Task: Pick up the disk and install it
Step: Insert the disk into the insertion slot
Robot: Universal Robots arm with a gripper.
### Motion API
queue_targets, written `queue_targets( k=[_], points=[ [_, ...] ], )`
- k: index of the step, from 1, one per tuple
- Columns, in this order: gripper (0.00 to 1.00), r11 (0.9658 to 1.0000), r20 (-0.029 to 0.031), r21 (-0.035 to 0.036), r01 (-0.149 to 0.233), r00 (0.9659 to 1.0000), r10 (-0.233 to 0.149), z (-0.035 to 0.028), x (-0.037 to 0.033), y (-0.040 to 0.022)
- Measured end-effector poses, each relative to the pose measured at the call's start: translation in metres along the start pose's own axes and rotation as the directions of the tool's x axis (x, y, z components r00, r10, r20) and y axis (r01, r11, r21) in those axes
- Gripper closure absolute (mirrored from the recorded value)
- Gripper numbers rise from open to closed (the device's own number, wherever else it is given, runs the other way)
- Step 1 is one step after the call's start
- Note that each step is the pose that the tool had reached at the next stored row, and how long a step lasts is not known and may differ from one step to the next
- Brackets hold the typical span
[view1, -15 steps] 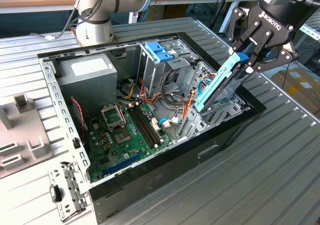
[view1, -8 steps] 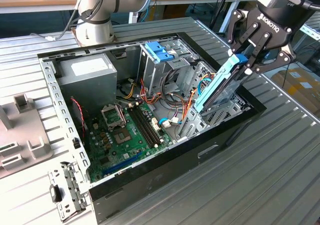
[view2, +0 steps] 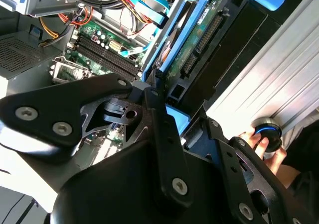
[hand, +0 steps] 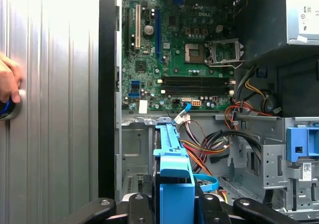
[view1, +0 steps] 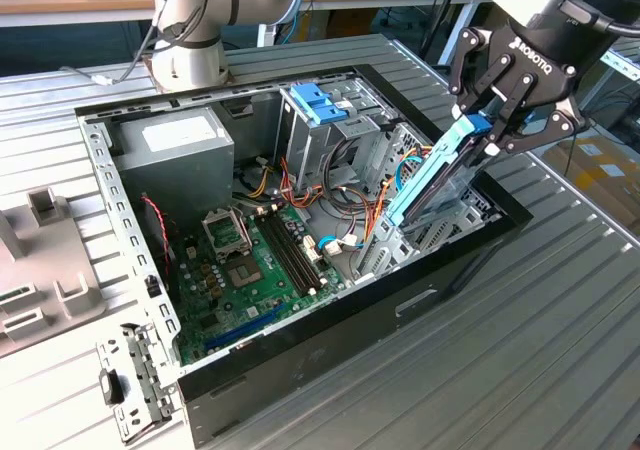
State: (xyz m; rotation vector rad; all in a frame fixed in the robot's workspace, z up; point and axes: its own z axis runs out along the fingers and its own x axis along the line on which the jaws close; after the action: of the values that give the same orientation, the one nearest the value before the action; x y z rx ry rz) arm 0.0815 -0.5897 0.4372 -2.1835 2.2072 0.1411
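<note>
Exterior view gives you the gripper (view1: 497, 135) clamped on the upper blue end of the disk (view1: 432, 182), with its fingers closed against that end from both sides. You are holding the disk steeply tilted. Its top is up at the gripper, above the case (view1: 330, 315) wall at the exterior view's right, and its lower end reaches down inside the case among grey metal brackets and orange cables, beside the board (view1: 250, 270). You cannot tell whether that lower end sits in a slot. The cage (view1: 300, 140), with a lighter blue bracket (view1: 318, 100) on top, stands near the disk on the exterior view's left of it, not touching it. The case lies open on the ribbed metal table (view1: 560, 360), with a grey power supply (view1: 175, 145) in its far corner. In the first wrist view the disk's blue rail (hand: 172, 154) runs from the gripper toward the board, and a hand (hand: 9, 79) rests on a round knob (hand: 7, 109) on the table outside the case wall. In the second wrist view the fingers of that hand touch the knob, which has a blue ring.
</note>
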Motion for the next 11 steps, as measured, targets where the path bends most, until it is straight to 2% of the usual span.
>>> queue_targets(
  k=[7,11],
  points=[
    [0.63,1.0000,0.0000,0.0000,0.000,1.0000,0.000,0.0056,0.0005,-0.0002],
    [0.63,1.0000,0.0000,0.0000,0.000,1.0000,0.000,0.0058,0.0005,-0.0002]
  ],
)
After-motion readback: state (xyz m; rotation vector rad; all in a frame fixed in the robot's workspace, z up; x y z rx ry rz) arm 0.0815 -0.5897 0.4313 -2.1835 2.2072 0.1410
